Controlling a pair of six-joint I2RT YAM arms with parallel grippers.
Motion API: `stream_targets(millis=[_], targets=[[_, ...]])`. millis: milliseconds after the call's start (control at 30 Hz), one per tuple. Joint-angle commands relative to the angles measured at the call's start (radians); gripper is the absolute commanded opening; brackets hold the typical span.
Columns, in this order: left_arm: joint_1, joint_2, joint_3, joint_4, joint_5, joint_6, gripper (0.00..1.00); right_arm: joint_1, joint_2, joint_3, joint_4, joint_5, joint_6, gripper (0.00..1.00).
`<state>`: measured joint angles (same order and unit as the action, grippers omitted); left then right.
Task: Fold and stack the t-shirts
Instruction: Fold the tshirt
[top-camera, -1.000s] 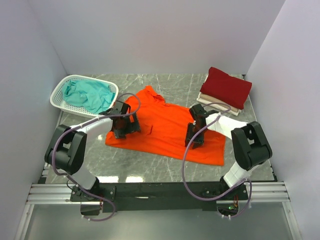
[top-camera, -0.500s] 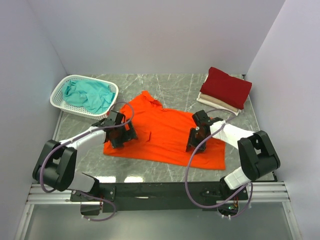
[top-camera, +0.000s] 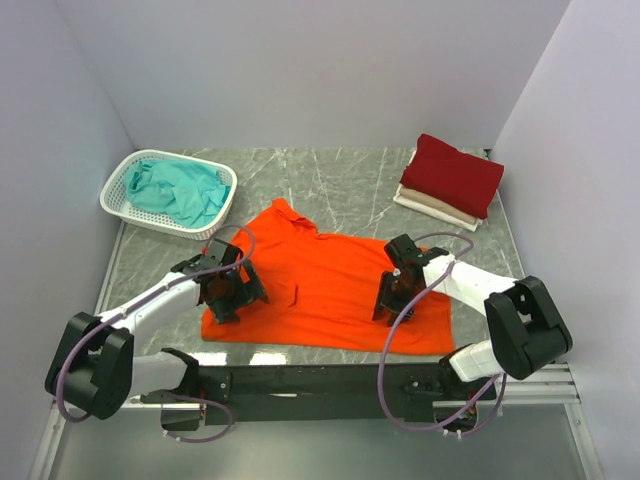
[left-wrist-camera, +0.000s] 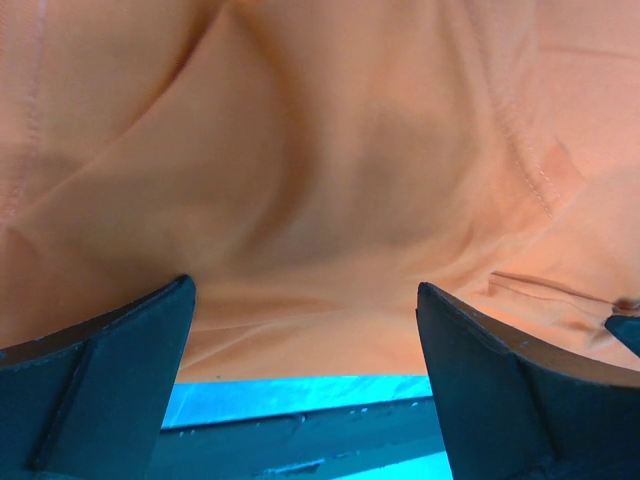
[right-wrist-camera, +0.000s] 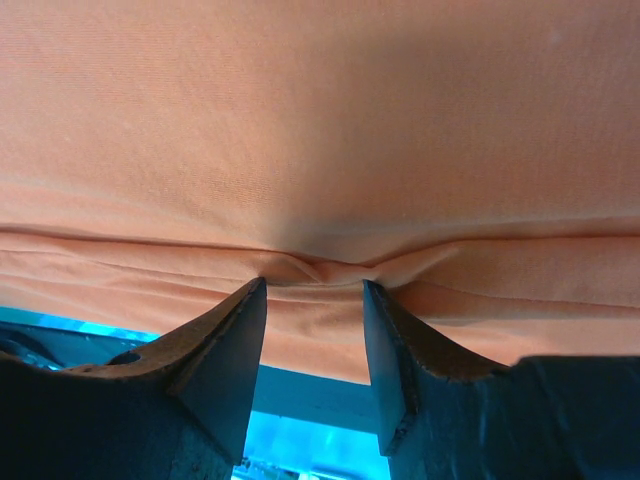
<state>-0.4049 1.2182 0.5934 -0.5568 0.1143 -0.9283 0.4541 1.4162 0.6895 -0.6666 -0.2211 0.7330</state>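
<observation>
The bright orange t-shirt (top-camera: 320, 285) lies spread flat near the table's front edge. My left gripper (top-camera: 222, 292) rests on its left side with jaws wide open. In the left wrist view orange cloth (left-wrist-camera: 320, 150) lies between the fingers of this gripper (left-wrist-camera: 305, 290). My right gripper (top-camera: 394, 296) presses on the shirt's right part. Its jaws (right-wrist-camera: 314, 286) stand partly apart, with a small pucker of orange cloth (right-wrist-camera: 320, 120) bunched between the tips. The dark red t-shirt (top-camera: 452, 175) lies folded on the folded cream-white t-shirt (top-camera: 432, 208) at the back right. The teal t-shirt (top-camera: 180, 190) is crumpled in the basket.
A white lattice basket (top-camera: 115, 185) stands at the back left by the left wall. The folded stack sits close to the right wall. Grey marble tabletop (top-camera: 340, 185) shows behind the orange shirt. The black base rail (top-camera: 320, 380) runs along the near edge.
Both grippers have slid toward the near edge, and the orange t-shirt has moved with them, away from the basket and the stack. Jaw openings look the same.
</observation>
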Motion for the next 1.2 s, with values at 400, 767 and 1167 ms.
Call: stream_targets(millis=[400, 767, 1167], targets=[[-0.008, -0.042, 0.215, -0.186, -0.068, 0.008, 0.99, 0.018, -0.051, 0.182, -0.24, 0.17, -0.014, 0.52], [-0.008, 0.128, 0.5, -0.105, -0.099, 0.106, 1.0, -0.27, 0.032, 0.376, -0.205, 0.213, -0.194, 0.54], [0.011, 0.383, 0.775, -0.029, -0.081, 0.206, 0.99, -0.572, 0.28, 0.558, -0.062, 0.282, -0.288, 0.51]])
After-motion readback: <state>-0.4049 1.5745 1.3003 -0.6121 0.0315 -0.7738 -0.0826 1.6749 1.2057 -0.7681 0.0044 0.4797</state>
